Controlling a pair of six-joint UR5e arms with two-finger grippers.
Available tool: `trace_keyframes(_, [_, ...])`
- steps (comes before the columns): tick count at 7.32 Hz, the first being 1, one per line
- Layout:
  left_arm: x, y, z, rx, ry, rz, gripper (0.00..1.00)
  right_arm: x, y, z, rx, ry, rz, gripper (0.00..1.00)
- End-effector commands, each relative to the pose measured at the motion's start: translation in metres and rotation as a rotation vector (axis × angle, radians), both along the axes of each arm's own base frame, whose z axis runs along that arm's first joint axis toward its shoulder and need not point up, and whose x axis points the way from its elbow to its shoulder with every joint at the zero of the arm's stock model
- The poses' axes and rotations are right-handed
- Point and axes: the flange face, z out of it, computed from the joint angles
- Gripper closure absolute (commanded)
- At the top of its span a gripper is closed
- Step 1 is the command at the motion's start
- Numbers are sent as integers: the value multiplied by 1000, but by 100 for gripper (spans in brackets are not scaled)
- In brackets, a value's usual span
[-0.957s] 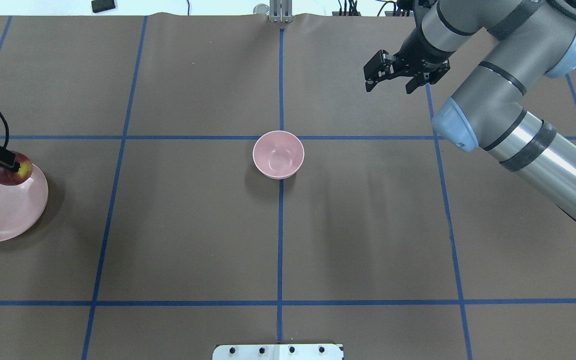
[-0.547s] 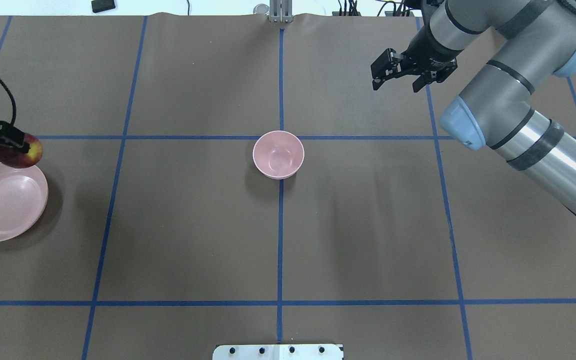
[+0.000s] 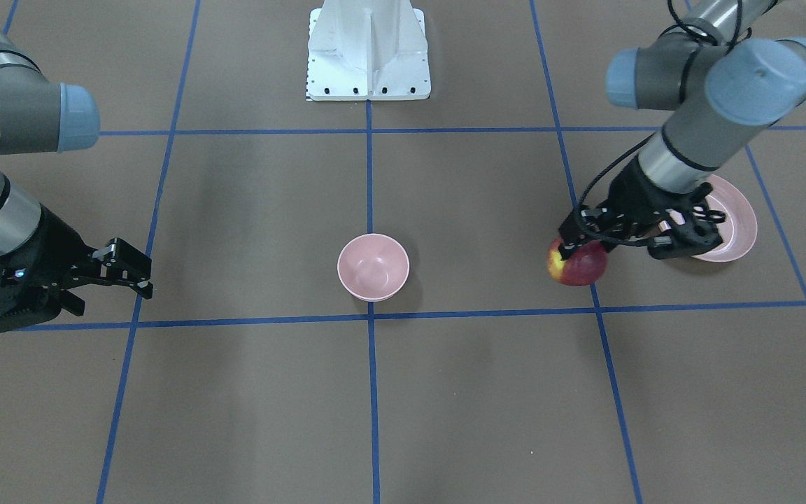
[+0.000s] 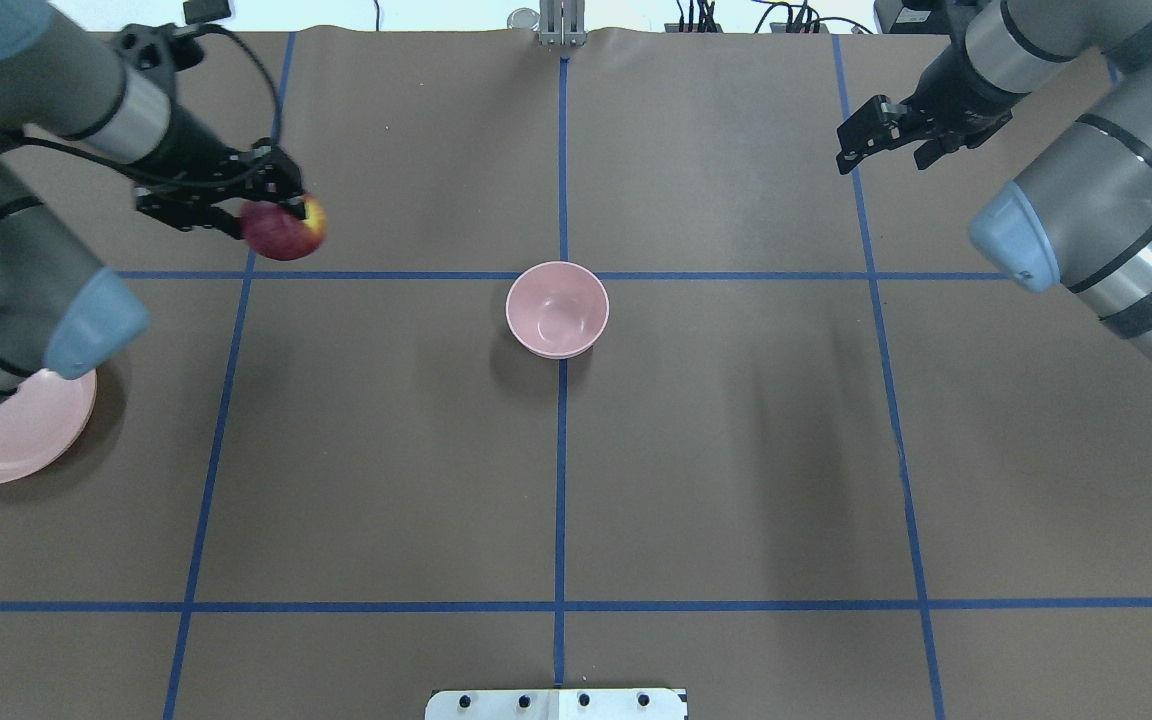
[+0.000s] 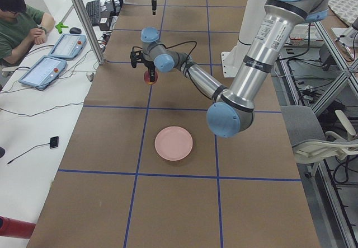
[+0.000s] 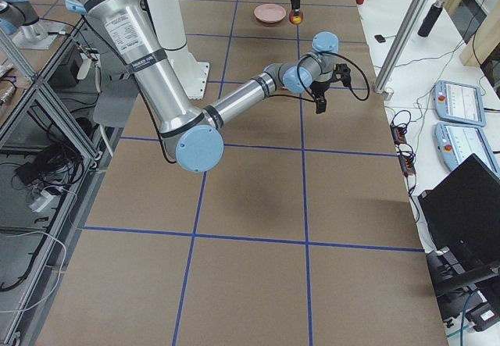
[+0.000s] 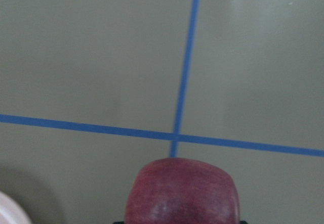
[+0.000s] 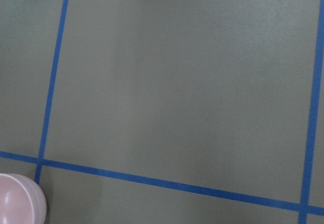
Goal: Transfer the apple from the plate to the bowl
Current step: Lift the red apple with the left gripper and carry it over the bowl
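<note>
The dark red apple [image 4: 288, 232] with a yellow-green patch is held in my left gripper [image 4: 271, 216], which is shut on it above the table, left of and beyond the bowl [image 4: 557, 309]. The apple also shows in the front view [image 3: 576, 264] and fills the bottom of the left wrist view [image 7: 182, 191]. The small pink bowl [image 3: 373, 267] stands empty on the centre line. The shallow pink plate [image 4: 6, 440] is empty at the left edge, partly hidden by my left arm. My right gripper [image 4: 881, 163] is open and empty at the far right.
Blue tape lines grid the brown table cover. The white robot base [image 3: 368, 52] sits at the near middle edge. My right arm's elbow [image 4: 1011, 245] hangs over the right side. A pink rim [image 8: 17, 201] shows in the right wrist view's corner.
My left gripper has carried the apple away from over the plate, up and right toward the table's middle. My right gripper has drawn back toward the far right.
</note>
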Motion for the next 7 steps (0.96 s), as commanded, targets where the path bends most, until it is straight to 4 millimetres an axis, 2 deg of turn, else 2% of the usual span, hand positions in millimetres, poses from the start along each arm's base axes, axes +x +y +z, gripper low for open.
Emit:
trace_keyframes(1, [93,-2,-88,-65,51,-35,100,17,0,21,3,18,-4,0])
trace_keyframes(2, [117,-1,-112,-72,64,-30,100,20,-1,23,0,16,-3,0])
trace_keyframes(3, [141,5,-120,-97,69,-18,100,20,-1,23,-1,16,-2,0])
trace_keyframes(4, [162,21,-121,-76,72,-8,100,20,-1,21,1,14,-3,0])
trace_keyframes(5, [176,27,-121,-52,92,-58,100,20,-1,22,0,14,-3,0])
trace_keyframes(7, [201,30,-106,-50,138,-58,100,20,-1,23,-2,15,-3,0])
